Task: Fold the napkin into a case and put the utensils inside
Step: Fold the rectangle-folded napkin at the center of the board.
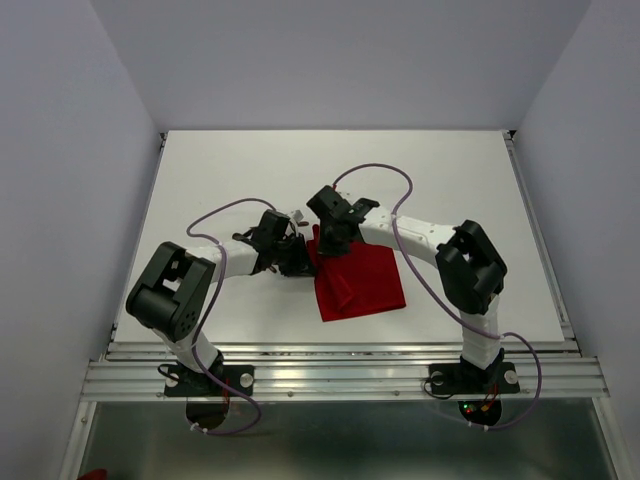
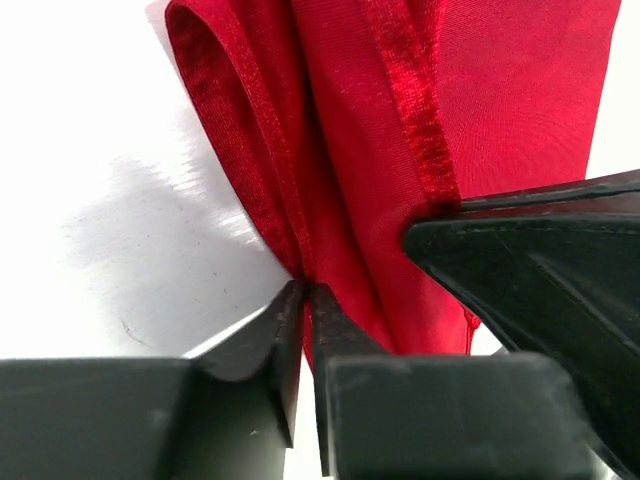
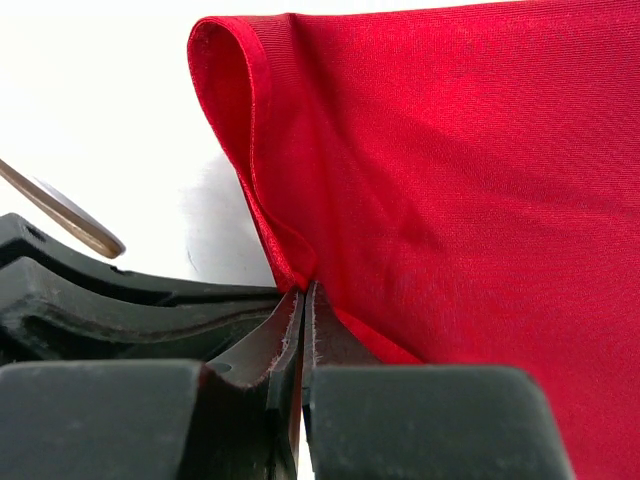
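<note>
The red napkin [image 1: 362,282] lies partly folded on the white table, with a raised fold along its left edge. My left gripper [image 1: 298,258] is shut on that folded hem [image 2: 306,288], and red cloth shows between its fingertips. My right gripper [image 1: 327,240] is shut on the napkin's edge [image 3: 306,288] just beside it, so the two grippers almost touch. In the left wrist view the right gripper's black finger [image 2: 545,275] crosses over the cloth. The brown tip of one wooden utensil [image 3: 66,213] pokes in at the left of the right wrist view. The rest of the utensils is mostly hidden.
The white table [image 1: 460,180] stretches behind and to both sides of the napkin. A metal rail [image 1: 340,362] runs along the near edge by the arm bases. Purple cables [image 1: 400,180] loop above both arms. Grey walls close in on the left, the right and the back.
</note>
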Robot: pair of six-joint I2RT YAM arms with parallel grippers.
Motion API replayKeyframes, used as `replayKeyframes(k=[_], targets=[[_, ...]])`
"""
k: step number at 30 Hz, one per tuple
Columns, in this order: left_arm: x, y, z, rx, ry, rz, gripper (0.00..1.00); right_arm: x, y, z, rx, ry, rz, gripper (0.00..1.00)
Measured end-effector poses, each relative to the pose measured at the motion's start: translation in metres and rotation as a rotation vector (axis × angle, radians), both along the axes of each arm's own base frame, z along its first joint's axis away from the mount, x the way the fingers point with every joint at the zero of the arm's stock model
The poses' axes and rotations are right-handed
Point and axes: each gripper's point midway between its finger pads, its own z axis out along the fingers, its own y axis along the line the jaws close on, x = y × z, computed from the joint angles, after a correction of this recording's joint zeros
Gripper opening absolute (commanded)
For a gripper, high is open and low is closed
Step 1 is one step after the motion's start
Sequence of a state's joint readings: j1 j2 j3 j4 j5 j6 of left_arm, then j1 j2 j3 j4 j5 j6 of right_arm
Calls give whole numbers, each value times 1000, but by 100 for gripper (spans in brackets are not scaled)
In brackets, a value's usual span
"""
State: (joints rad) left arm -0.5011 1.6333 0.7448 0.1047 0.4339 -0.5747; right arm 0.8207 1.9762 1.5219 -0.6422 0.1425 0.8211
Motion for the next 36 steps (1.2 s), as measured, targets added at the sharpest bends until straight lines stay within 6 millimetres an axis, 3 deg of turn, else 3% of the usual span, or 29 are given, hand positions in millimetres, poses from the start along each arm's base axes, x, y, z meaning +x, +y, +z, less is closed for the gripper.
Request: replayKeyframes(k=[2,8,20,36], targets=[[0,0,0,2,2,3,39,0,0,1,3,-2,-2,1],[1,1,2,5,-6,11,42,0,0,1,4,-1,-6,1],[4,9,2,42,-23,39,0,0,0,2,6,-2,-6,1],[5,4,-5,14,-14,25,0,1,7,16,51,-17,6,1]])
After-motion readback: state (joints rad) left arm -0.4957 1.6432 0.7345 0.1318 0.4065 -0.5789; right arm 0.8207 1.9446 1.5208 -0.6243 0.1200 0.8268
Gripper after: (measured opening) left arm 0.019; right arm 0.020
